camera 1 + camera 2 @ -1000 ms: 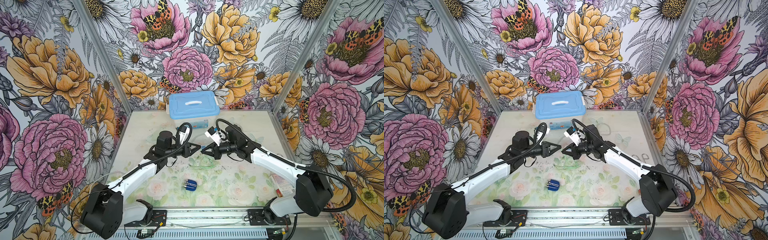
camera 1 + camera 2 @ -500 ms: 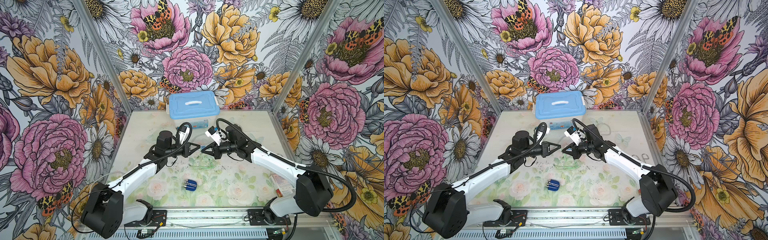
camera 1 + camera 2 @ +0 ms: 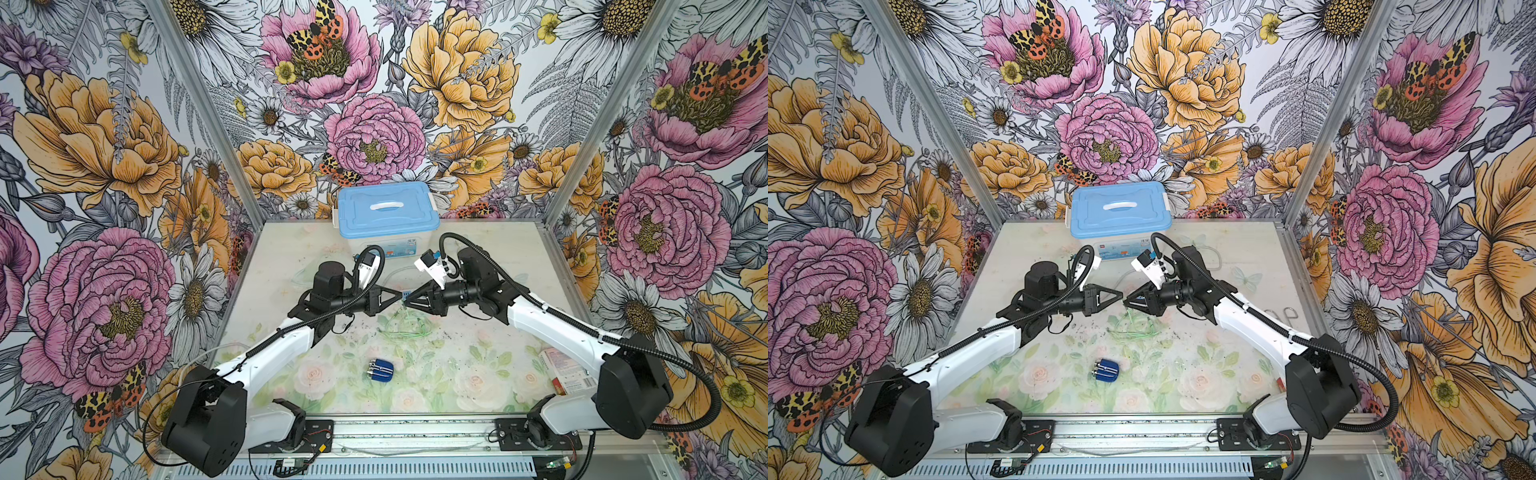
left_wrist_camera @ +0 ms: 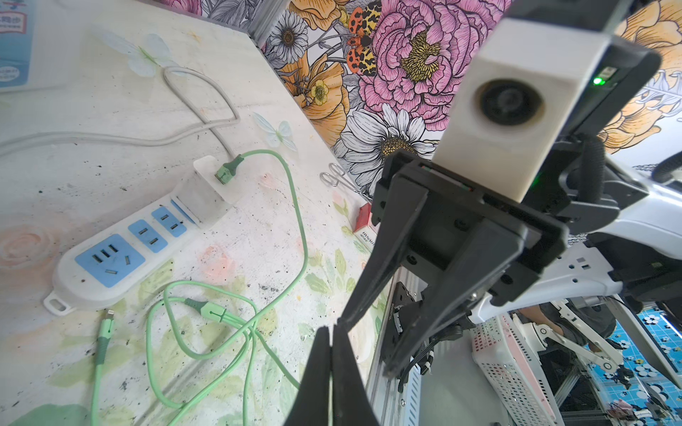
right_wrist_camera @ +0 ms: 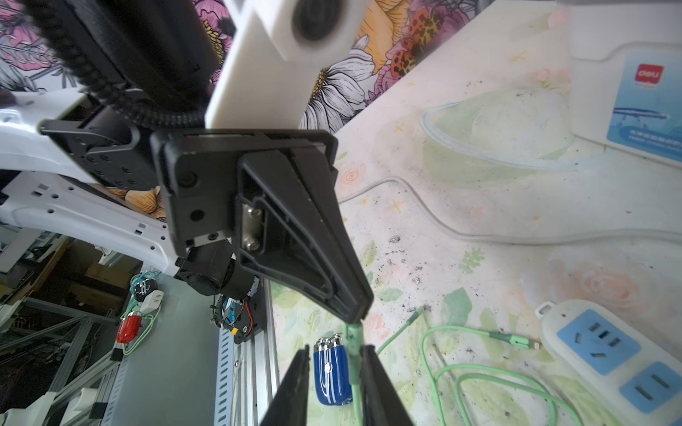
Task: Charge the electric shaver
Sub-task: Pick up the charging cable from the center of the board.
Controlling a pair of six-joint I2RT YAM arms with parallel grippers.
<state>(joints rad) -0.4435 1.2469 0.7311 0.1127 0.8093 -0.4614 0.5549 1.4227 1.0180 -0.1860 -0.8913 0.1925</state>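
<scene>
Left gripper [image 5: 355,315] has just clamped shut on the green cable [image 5: 355,343] end; right gripper [image 5: 336,350] jaws have parted around it. Handover looks done, plug-in next. Electric shaver [image 3: 380,371] lies untouched on the tabletop [image 3: 478,365], 6 o'clock from both grippers. Only the right wrist view shows the grip; only the left wrist view shows the charger block [image 4: 212,184].

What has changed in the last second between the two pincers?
The left pincer has closed on the end of the green cable, and the right pincer has opened, letting it go. The right arm has shifted slightly; the electric shaver lies where it was, with no cable in it.
</scene>
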